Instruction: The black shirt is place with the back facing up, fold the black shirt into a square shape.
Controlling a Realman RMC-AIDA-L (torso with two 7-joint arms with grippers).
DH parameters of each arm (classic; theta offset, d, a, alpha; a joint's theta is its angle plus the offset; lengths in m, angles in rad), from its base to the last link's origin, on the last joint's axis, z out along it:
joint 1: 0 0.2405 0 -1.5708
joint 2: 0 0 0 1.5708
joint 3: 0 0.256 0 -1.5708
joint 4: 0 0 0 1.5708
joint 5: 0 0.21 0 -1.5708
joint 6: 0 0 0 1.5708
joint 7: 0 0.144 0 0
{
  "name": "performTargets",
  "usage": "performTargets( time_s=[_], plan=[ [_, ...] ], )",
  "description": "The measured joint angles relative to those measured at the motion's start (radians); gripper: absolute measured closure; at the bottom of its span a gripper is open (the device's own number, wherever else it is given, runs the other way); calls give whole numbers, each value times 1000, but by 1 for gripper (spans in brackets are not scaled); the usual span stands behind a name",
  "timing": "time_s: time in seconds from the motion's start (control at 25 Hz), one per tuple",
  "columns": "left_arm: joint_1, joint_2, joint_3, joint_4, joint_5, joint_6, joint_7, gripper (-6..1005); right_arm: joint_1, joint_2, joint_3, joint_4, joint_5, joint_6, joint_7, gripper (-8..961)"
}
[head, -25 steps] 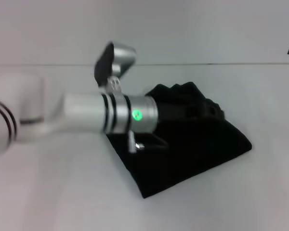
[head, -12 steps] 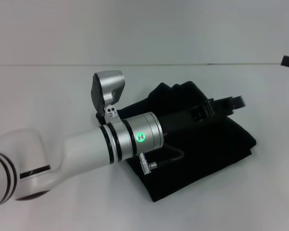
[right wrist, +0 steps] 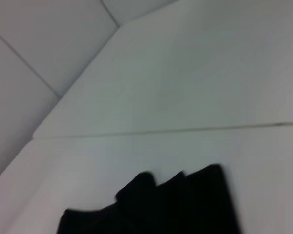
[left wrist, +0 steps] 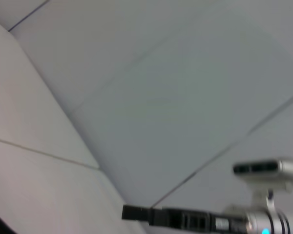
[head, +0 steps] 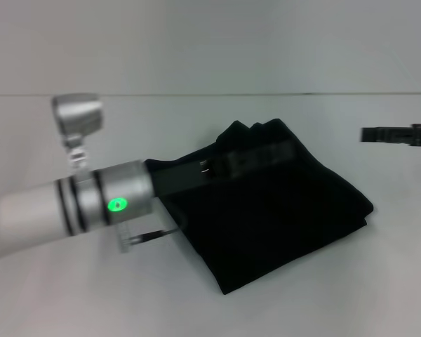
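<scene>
The black shirt [head: 288, 217] lies in a folded, roughly square bundle on the white table, with bunched folds at its far corner. My left gripper [head: 256, 158] reaches in from the left and hovers over the shirt's far middle part, dark against the dark cloth. My right gripper [head: 379, 133] hangs in the air to the right of the shirt, apart from it, open and holding nothing. The left wrist view shows that right gripper [left wrist: 136, 213] farther off. In the right wrist view the shirt's [right wrist: 161, 207] bunched edge is below.
The white table [head: 91, 295] runs out on all sides of the shirt. A pale wall [head: 210, 42] stands behind it, meeting the table along a seam.
My left arm has drawn back to the left, its gripper retreating from the shirt's right side to its far middle part. The right gripper has come in from the right edge.
</scene>
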State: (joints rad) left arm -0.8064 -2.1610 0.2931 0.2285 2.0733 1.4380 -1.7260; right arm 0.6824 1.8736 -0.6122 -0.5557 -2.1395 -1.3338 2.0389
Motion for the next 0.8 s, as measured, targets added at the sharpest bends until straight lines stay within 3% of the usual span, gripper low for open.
performTargets(
  time_s=[0.08, 0.12, 0.2, 0.24, 0.28, 0.32, 0.48, 0.64, 0.8],
  plan=[
    [17, 2, 24, 31, 0, 22, 8, 184, 17, 17, -31, 1, -3, 15, 0, 31],
    [72, 12, 89, 115, -1, 91, 54, 152, 25, 26, -44, 1, -4, 25, -1, 31],
    [110, 19, 111, 153, -2, 133, 101, 88, 48, 54, -88, 2, -7, 66, -5, 31],
    [133, 22, 114, 173, -2, 156, 130, 80, 58, 66, -110, 2, -10, 95, -5, 31],
    [143, 23, 115, 181, -2, 165, 143, 72, 81, 92, -158, 2, -13, 159, -6, 31],
    [164, 23, 115, 204, -1, 186, 172, 63, 81, 92, -158, 2, -13, 159, -6, 32],
    [204, 26, 140, 247, 1, 231, 253, 47, 130, 139, -258, 10, -15, 287, -7, 34],
    [227, 22, 190, 287, 49, 253, 345, 48, 164, 171, -349, 19, -15, 384, -6, 39],
    [230, 19, 196, 299, 98, 247, 374, 49, 180, 187, -402, 34, -15, 460, 2, 41]
  ],
)
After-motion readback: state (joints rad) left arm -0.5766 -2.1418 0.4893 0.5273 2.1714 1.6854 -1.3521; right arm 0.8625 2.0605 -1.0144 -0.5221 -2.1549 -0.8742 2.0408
